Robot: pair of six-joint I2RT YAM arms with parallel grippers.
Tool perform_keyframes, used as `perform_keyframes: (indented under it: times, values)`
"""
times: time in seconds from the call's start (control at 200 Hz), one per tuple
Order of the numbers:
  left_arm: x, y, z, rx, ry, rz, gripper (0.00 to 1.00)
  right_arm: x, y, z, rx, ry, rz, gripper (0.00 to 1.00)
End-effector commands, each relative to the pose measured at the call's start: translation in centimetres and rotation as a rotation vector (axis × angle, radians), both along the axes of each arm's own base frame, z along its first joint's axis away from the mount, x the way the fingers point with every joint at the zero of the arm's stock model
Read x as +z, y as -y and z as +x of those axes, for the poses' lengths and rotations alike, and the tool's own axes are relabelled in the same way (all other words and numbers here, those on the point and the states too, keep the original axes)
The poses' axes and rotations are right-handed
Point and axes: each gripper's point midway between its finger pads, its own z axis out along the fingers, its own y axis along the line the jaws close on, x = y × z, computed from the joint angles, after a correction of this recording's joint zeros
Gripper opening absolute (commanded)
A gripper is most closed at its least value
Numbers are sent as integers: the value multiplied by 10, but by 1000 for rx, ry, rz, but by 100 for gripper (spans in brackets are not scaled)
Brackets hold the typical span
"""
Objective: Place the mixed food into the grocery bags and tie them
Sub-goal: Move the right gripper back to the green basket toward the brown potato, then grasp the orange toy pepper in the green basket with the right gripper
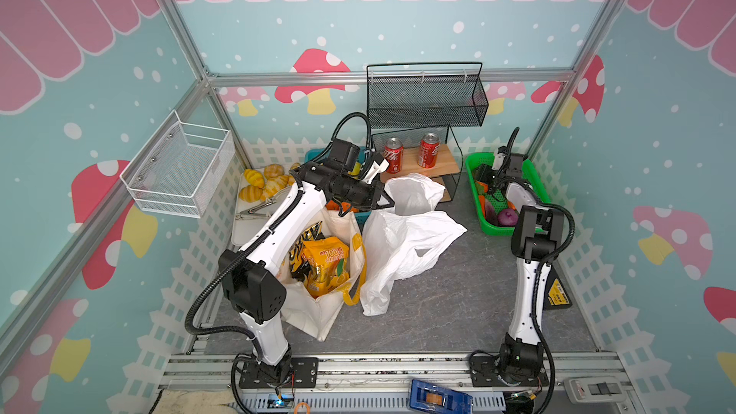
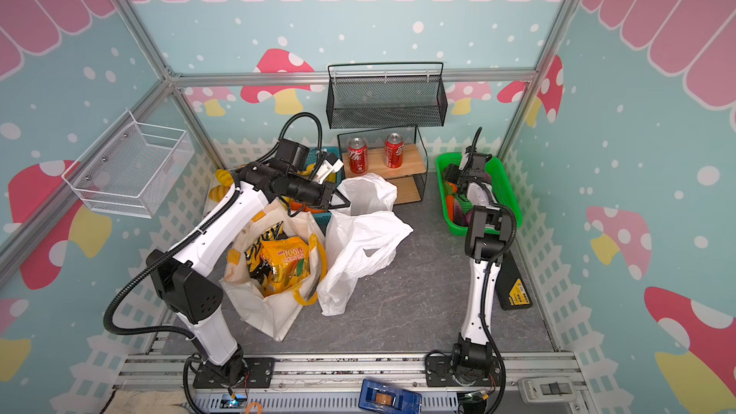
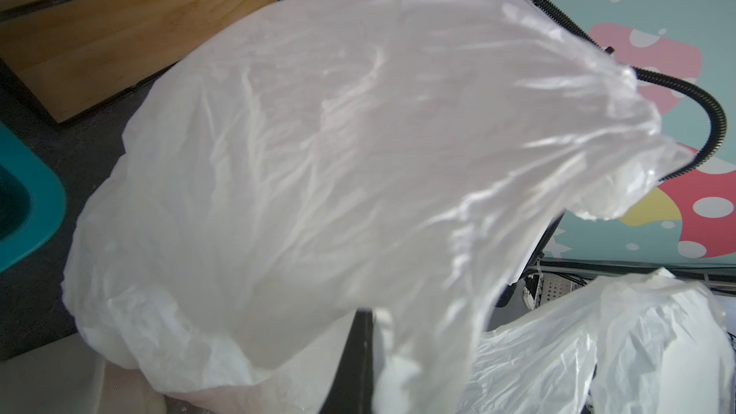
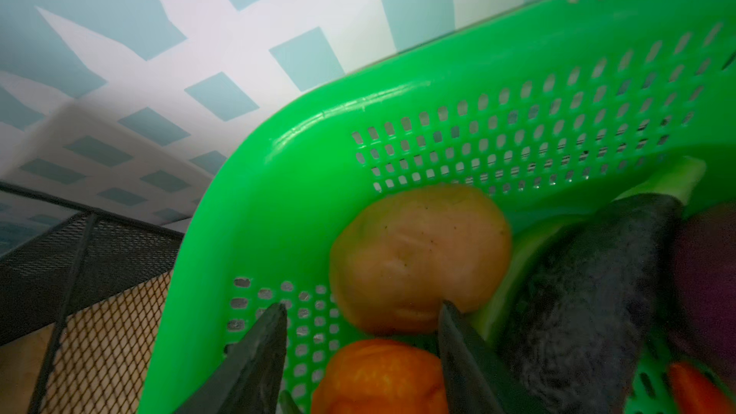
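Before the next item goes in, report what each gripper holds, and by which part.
The left gripper is shut on the white plastic bag, pinching film at its raised rim. The right gripper, jaws apart in the green basket, holds nothing.

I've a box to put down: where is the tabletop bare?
Bare: between the crinkly white plastic bag and the right arm, forward to the front rail. Crowded: around the cream canvas tote and inside the green basket.

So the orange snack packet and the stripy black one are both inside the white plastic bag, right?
Not quite. Both top views show the orange snack packet and the black-and-yellow packet inside the cream tote, not the white plastic bag beside it.
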Motion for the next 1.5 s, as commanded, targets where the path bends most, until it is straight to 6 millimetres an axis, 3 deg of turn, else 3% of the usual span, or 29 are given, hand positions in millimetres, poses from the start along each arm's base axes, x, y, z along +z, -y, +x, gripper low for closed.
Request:
perform_keyframes:
  times: [0.0, 0.22, 0.475, 0.655, 0.901, 0.991, 1.091, 1.346, 1.491]
  values:
    - [15, -2, -5, -7, 39, -23, 0, -26, -9, -7, 24, -92, -8, 64]
    - [13, -2, -4, -6, 32, -21, 0, -49, -7, -22, 17, -196, -31, 75]
    - [12, -2, -3, -5, 32, -20, 0, -41, 2, -31, -7, -221, -97, 83]
    - [11, -2, -3, -4, 32, -19, 0, -50, -4, -36, 18, -243, -73, 81]
    - [12, -2, -3, -4, 33, -19, 0, -51, -12, -40, 51, -244, -24, 67]
    - [12, -2, -3, -3, 34, -18, 0, -42, -11, -40, 49, -230, -18, 62]
    - [13, -3, -4, -3, 36, -19, 0, -19, -8, -38, 35, -185, -23, 57]
    - [17, -3, -6, -5, 42, -25, 0, 69, -6, -40, 15, 27, 31, 55]
    - [18, -3, -6, -7, 41, -28, 0, 85, -4, -51, 0, 66, 34, 55]
